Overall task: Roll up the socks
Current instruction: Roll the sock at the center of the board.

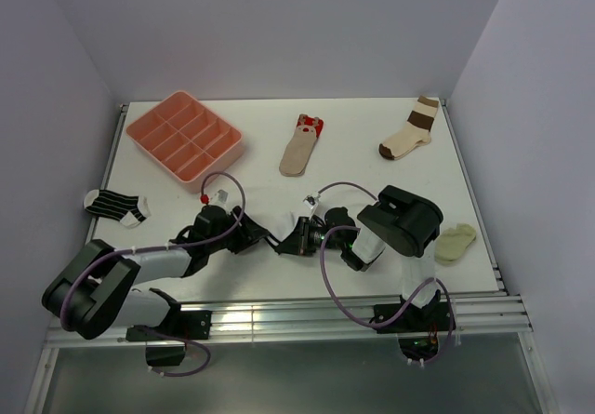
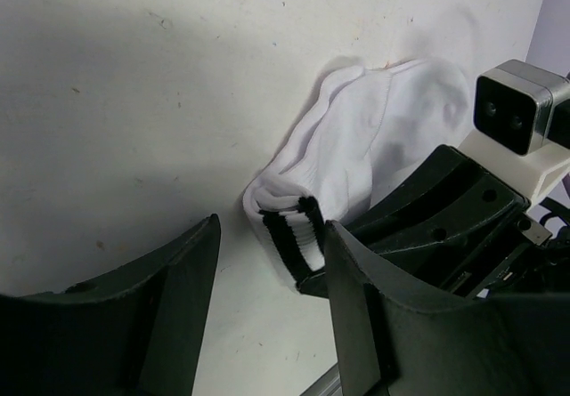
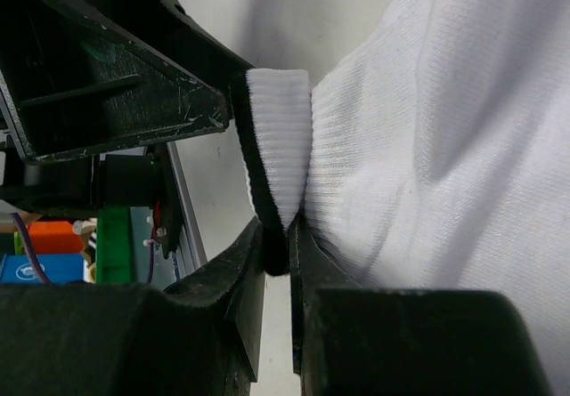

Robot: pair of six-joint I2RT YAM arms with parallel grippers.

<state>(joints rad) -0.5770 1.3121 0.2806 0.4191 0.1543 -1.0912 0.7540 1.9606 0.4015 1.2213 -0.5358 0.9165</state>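
At the left edge of the top view we see the black-and-white striped sock [image 1: 116, 205] lying flat on the white table [image 1: 363, 121]. Above it and to the right, the pink compartment tray [image 1: 226, 137] sits in the upper left.

Lower centre, the left gripper [image 2: 272, 227] stands with its fingers apart. The black-banded cuff of the white sock [image 2: 356, 138] lies at the gap between them, close against the right-hand finger. Whether it touches, we cannot tell.

Facing it, the right gripper [image 3: 278, 245] is pinched tight on that same cuff, where the fabric is folded double. The rest of the sock spreads up and to the right in its wrist view.

The tan sock [image 1: 299, 149] with a red end lies upper centre. The cream sock [image 1: 409, 133] with brown bands is upper right, and a pale yellowish lump [image 1: 456, 243] sits at the right edge.
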